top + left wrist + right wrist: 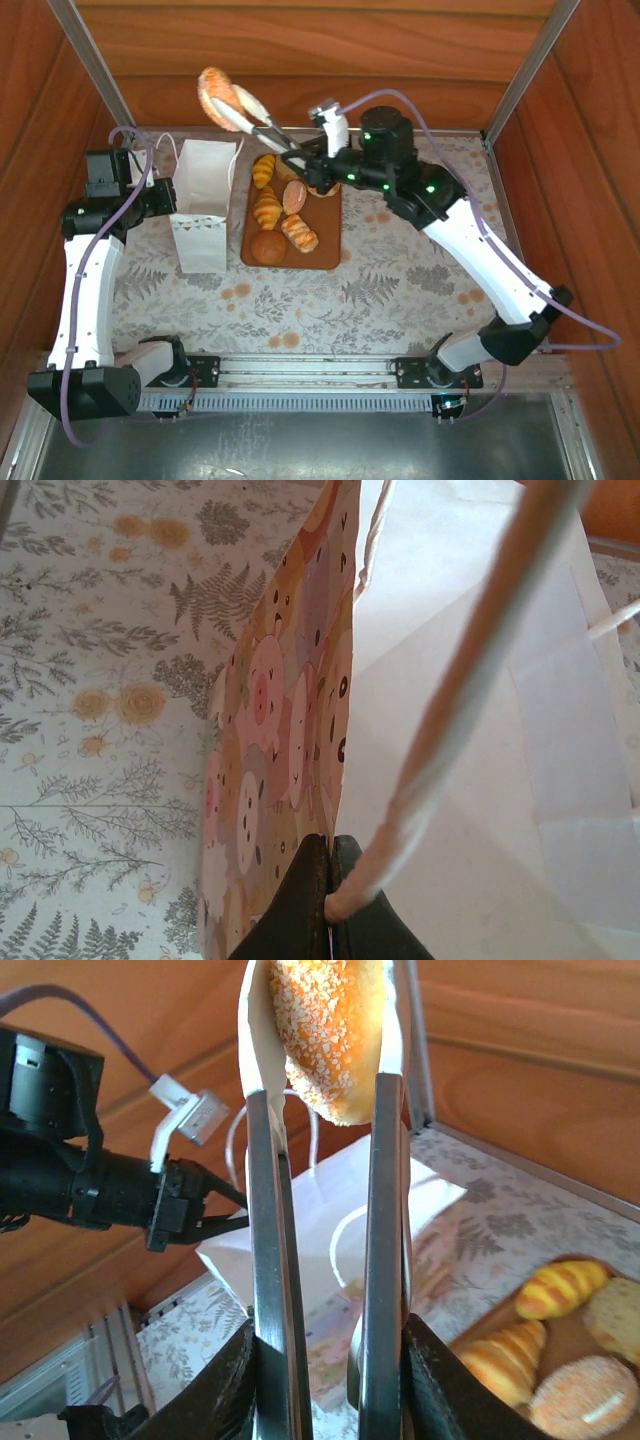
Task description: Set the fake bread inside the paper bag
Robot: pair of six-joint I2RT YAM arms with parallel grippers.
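While right hand (330,1385) squeezes tongs (266,1260) clamping a sugared bun (330,1030), left hand (330,895) pinched tight on paper bag (470,780) rim

Setting: a robot test cell in a lab, not a home kitchen. Evidence:
- Left arm (85,290) and right arm (480,255) are bolted to a metal rail (310,372) at the table's near edge.
- Wood-grain panels (300,40) wall the bench on three sides, framed by aluminium posts (95,60).
- Purple cables (436,125) run along the arms.
- Green indicator lights (432,187) glow on the right arm.

The floral tablecloth (400,270), fake bread (268,210) and paper bag (205,190) look homely but sit inside this rig.
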